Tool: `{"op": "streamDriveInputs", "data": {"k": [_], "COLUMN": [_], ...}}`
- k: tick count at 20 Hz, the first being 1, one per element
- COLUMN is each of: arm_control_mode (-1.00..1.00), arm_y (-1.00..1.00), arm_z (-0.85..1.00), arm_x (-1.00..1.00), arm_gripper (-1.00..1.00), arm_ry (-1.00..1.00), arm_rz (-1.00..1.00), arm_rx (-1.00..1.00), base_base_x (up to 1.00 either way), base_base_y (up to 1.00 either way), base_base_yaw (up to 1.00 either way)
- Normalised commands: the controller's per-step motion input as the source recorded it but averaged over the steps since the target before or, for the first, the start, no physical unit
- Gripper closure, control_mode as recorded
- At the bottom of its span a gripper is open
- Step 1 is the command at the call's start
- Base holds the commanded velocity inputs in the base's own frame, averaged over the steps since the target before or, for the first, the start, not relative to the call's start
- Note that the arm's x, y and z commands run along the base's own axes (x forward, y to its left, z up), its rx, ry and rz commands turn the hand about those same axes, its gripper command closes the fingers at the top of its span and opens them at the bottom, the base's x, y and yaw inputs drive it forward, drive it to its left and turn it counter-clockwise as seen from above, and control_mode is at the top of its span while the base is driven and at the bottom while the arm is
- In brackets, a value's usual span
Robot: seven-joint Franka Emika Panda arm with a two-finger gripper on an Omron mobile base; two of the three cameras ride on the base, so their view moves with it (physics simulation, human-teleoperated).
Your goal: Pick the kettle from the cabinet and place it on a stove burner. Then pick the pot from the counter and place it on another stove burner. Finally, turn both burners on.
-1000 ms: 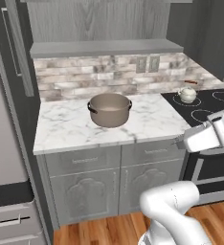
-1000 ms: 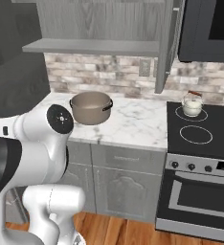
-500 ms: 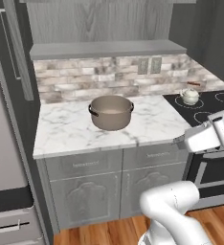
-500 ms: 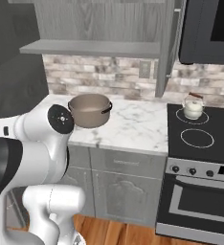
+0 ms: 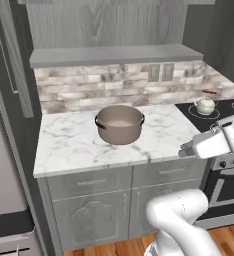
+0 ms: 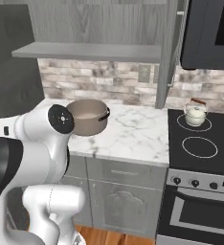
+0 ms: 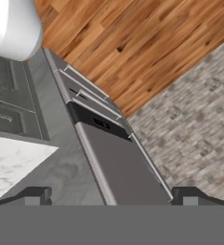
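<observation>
**Kettle parked on a burner, pot next in line**

Kettle first: the small round cream-white kettle with its arched metal handle (image 5: 205, 105) sits upright inside a far thin white burner ring (image 6: 194, 123) of the glossy black glass cooktop (image 6: 214, 158), at the right of the scene. The near ring (image 6: 199, 147) on the same side is bare. So the step in hand is, by my reading, the wide taupe-brown cooking pot with two small black loop handles (image 5: 119, 123), which stands upright near the middle of the white marble surface with grey veins (image 5: 69, 145), well apart from the kettle.

The pincer (image 7: 111, 194) has its two dark tips spread to their widest with nothing between them; the hand camera looks down past the surface edge at grey drawer fronts and the wooden floor, so the hand is not yet aimed at the pot.

To do this well, the hand likely needs to swing up over the pot and come down on the rim beside one loop handle, one finger inside the wall and one outside, since the body looks too wide to span. A level lift and a rightward carry to the bare near ring should keep it clear of the kettle.
</observation>
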Motion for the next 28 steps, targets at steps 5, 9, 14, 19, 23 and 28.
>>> {"op": "streamDriveInputs", "data": {"k": [5, 9, 14, 19, 23, 28], "arm_control_mode": [1.0, 1.0, 1.0, 1.0, 1.0, 1.0], "arm_y": [0.0, 0.0, 0.0, 0.0, 0.0, 0.0], "arm_z": [0.0, 0.0, 0.0, 0.0, 0.0, 0.0], "arm_x": [0.0, 0.0, 0.0, 0.0, 0.0, 0.0], "arm_gripper": [-1.0, -1.0, -1.0, -1.0, -1.0, -1.0], "arm_ry": [0.0, 0.0, 0.0, 0.0, 0.0, 0.0], "arm_rz": [0.0, 0.0, 0.0, 0.0, 0.0, 0.0], "arm_rx": [0.0, 0.0, 0.0, 0.0, 0.0, 0.0], "base_base_x": [0.42, 0.43, 0.45, 0.46, 0.47, 0.44], "base_base_y": [0.22, 0.25, 0.29, 0.3, 0.33, 0.32], "base_base_yaw": [0.0, 0.0, 0.0, 0.0, 0.0, 0.0]}}
